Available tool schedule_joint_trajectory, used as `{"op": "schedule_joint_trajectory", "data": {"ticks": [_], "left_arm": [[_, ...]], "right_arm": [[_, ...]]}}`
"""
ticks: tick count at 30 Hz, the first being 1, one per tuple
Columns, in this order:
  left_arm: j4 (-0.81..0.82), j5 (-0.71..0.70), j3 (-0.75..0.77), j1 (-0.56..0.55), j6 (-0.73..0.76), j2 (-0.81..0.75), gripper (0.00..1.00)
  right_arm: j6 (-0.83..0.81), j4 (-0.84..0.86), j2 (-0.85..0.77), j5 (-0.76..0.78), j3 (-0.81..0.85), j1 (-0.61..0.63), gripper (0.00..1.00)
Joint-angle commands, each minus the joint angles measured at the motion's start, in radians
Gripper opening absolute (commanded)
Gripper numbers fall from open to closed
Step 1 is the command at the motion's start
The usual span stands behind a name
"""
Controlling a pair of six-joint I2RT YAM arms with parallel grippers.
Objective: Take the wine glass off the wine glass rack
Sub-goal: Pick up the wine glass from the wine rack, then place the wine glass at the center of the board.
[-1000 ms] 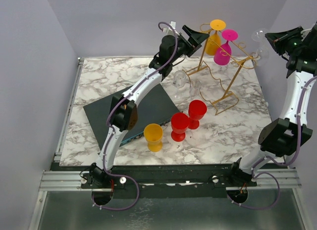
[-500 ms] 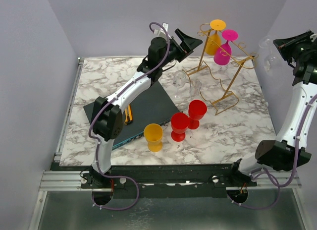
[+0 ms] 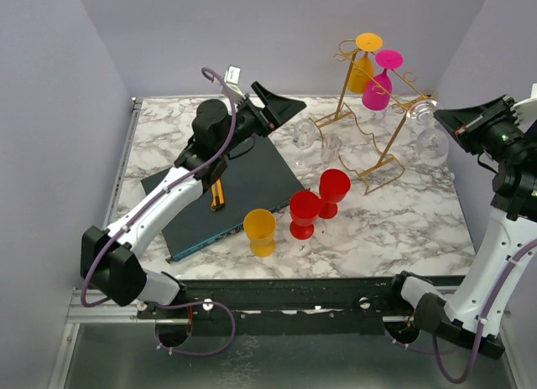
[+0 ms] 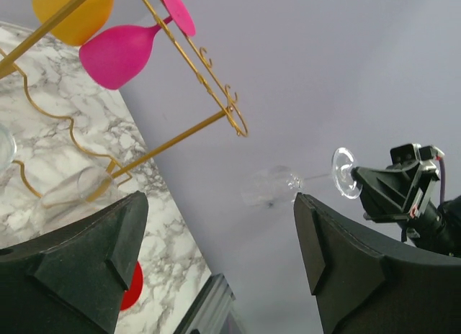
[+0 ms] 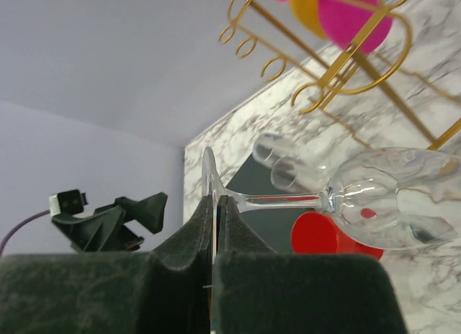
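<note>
Off the rack: wine glass pinched by its foot
The wine glass hangs upside down at 3 o'clock of the rack, foot clamped in the right claw; the bowl's weight may twist it loose. Left claw gapes, empty.

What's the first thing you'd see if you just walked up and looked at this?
Probably the clear wine glass, held upside down in the air by its foot in the right gripper, at the table's right side. Next, the gold wine glass rack at the back, with a pink glass and an orange glass hanging upside down from it.
</note>
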Motion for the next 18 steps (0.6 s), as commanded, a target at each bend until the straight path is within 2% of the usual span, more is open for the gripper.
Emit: {"op": "schedule_joint_trajectory", "data": {"ticks": [1,9,18], "left_arm": [[0.009,0.093,-0.130,0.028,0.020,-0.125,0.86],[0.042,0.176,-0.250,0.064,-0.006,-0.232,0.77],[0.296,0.295,-0.322,0.101,-0.133,-0.183,0.73]], "right_arm": [[0.069,0.025,-0.037,-0.242,-0.030,-0.005,0.00],[0.246,0.140,-0.062,-0.415,-0.013,-0.005,0.01],[0.501,0.419,-0.027,-0.501,-0.071,-0.005,0.01]]}}
